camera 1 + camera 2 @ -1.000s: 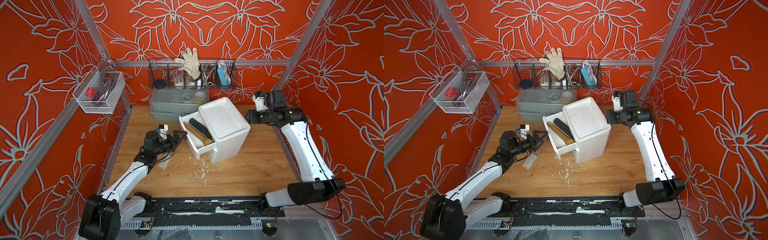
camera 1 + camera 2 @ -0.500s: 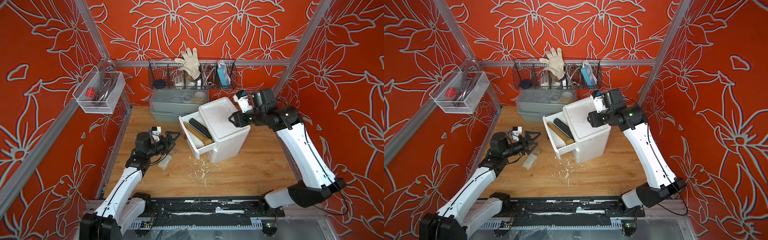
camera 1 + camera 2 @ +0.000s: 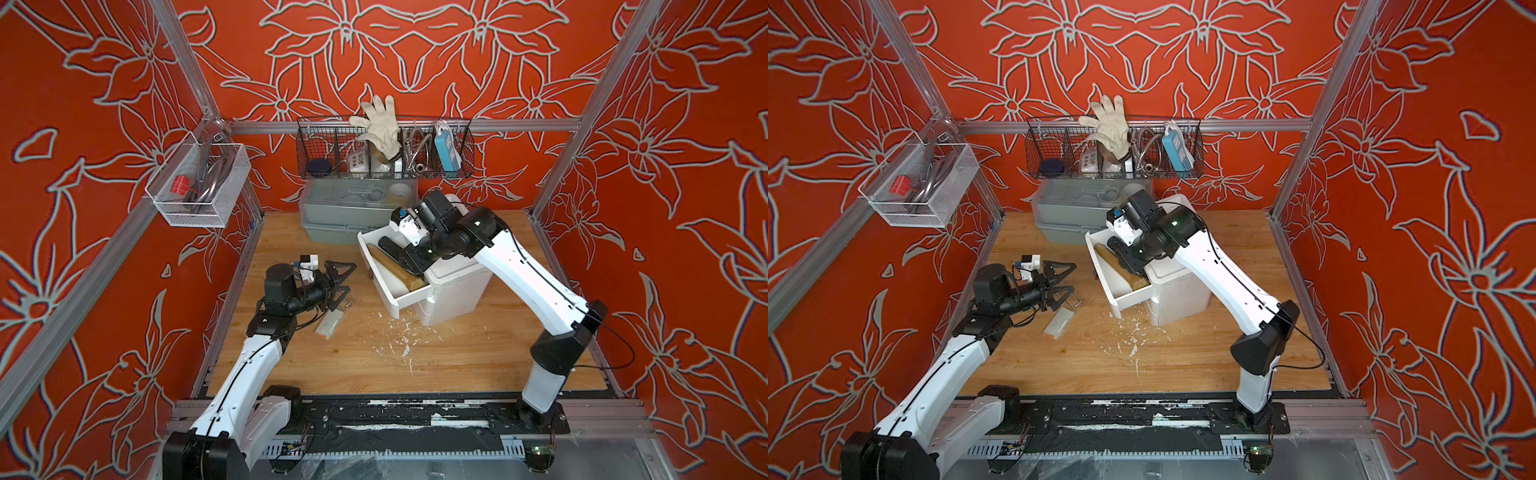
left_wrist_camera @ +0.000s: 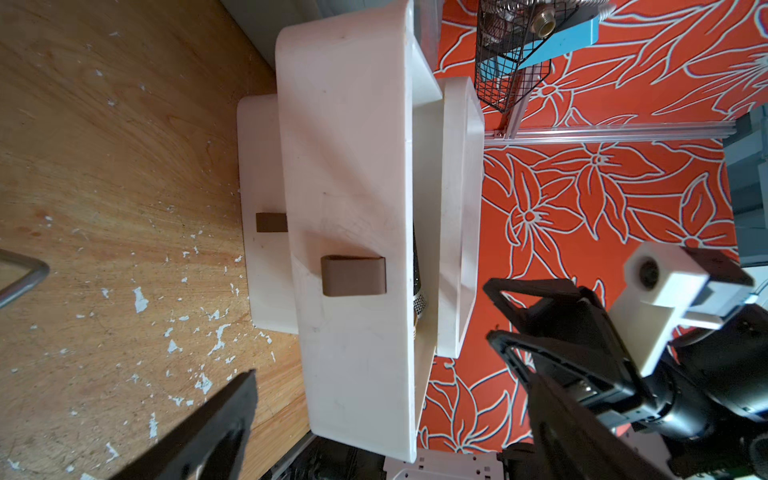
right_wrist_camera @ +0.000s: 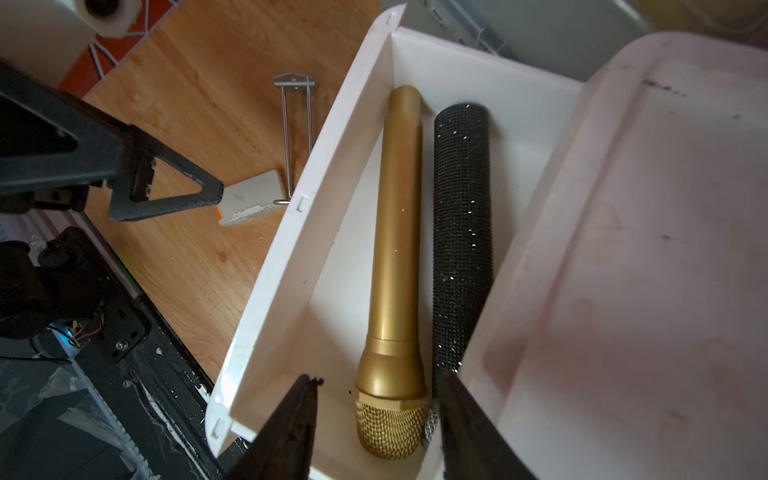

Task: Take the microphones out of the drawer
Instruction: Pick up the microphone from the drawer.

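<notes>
R gripper (image 5: 376, 382) swung over drawer (image 5: 291, 232), jaws half-open astride gold mic (image 5: 395, 232), gripping nothing; L gripper (image 3: 350, 281) wide open.

Open drawer (image 5: 291, 232): room on one side only
Bare floor runs between the gold microphone (image 5: 395, 249) and the drawer's front wall; toward the drawer's back the black microphone (image 5: 461, 232) lies just beside it, and the cabinet top (image 5: 623, 249) overhangs that side.

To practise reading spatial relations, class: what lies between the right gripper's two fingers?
The head of the gold microphone, lying in the open drawer, as the right wrist view shows.
</notes>
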`<state>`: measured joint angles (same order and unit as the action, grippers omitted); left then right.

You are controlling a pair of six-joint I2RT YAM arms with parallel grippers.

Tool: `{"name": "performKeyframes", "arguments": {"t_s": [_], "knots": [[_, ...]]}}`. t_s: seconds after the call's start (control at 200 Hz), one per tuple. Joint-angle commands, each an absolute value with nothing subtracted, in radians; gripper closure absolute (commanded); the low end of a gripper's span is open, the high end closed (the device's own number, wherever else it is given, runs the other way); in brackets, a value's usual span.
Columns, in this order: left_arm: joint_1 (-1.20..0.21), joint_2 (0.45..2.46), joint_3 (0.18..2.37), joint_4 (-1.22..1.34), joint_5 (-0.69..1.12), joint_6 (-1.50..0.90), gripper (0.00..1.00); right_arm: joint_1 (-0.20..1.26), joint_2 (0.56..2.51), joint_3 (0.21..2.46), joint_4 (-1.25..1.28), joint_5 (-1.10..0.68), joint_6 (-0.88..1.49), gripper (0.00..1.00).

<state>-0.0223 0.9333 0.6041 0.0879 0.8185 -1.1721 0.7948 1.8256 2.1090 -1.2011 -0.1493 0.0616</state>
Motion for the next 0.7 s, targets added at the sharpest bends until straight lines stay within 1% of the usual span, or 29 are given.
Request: {"name": "performKeyframes", "arguments": {"t_s": [0.0,0.34,0.696], "knots": [[-0.005,0.957,0.633,0.133,0.866,-1.177,0.0,0.812,1.88,2.185,-1.254,-0.133,0.025,0.5],[0.0,0.966,0.652,0.153,0.883,-1.171,0.0,0.82,2.065,2.327,-1.328,-0.037,-0.016,0.5],[0.0,0.982,0.667,0.161,0.888,-1.172,0.0,0.82,2.164,2.38,-1.341,-0.002,-0.047,0.5]]}}
